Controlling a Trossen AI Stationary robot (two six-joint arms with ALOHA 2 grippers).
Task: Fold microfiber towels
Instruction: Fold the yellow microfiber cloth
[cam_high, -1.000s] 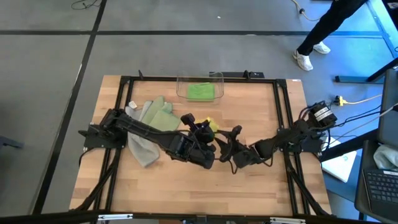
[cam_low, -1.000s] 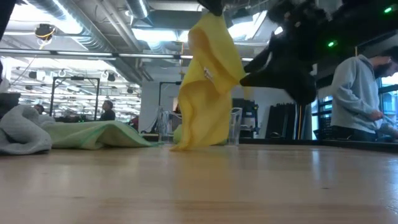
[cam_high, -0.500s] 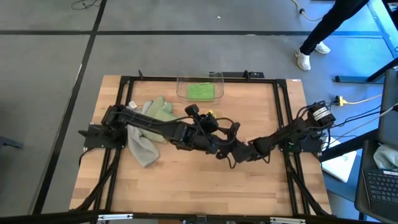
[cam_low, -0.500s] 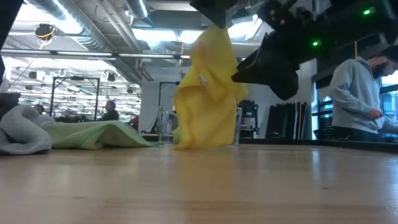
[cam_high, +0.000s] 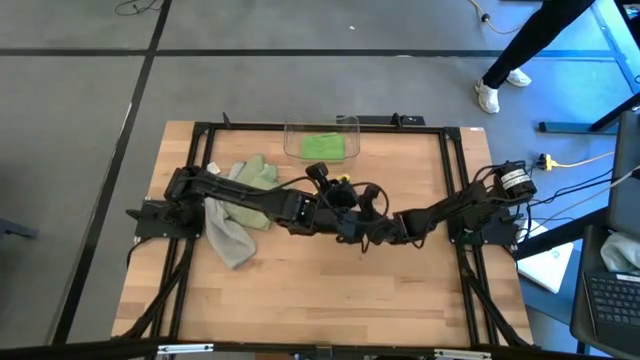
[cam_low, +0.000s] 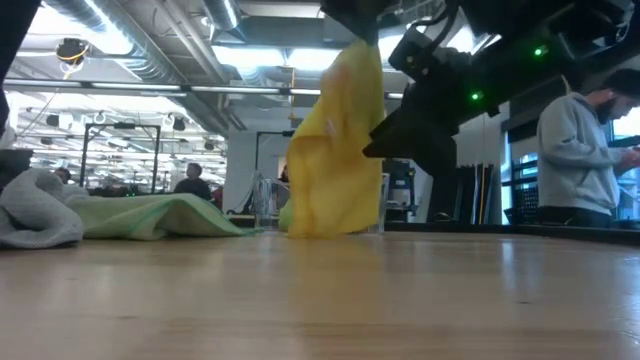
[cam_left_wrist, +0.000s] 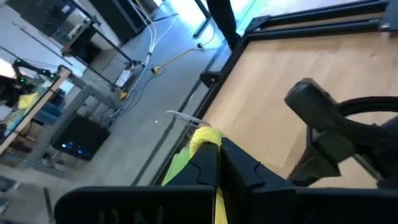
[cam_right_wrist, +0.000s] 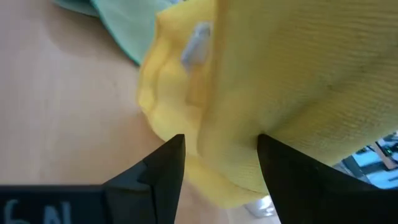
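Risk first: yellow towel (cam_low: 335, 150) hangs from one pinched point only. Left claw (cam_left_wrist: 211, 152) is clamped tight on its top edge, lifted above mid-tabletop; the cloth's lower end bunches just at the tabletop (cam_high: 300, 290) surface in the low view. A single-corner hold lets the cloth twist and droop, so any fold laid from here is likely to land skewed.

Right claw (cam_right_wrist: 214, 165) stands partly open, fingers on either side of a yellow fold, holding nothing yet. If it shuts where it is, it may catch a doubled layer or the middle of the cloth rather than a free corner, and the towel would then bunch instead of spreading flat. Its wrist view shows mostly yellow, so which edge lies between the fingers cannot be told.

Both arms crowd together at centre in the high view; a collision of wrists looks possible if either swings inward.

Other towels: sage (cam_high: 255, 180) and grey (cam_high: 228, 240) lie crumpled at the left side, well apart; bright green (cam_high: 322, 146) sits in the bin (cam_high: 348, 125) at the far edge. A dragged yellow hem could snag the bin.
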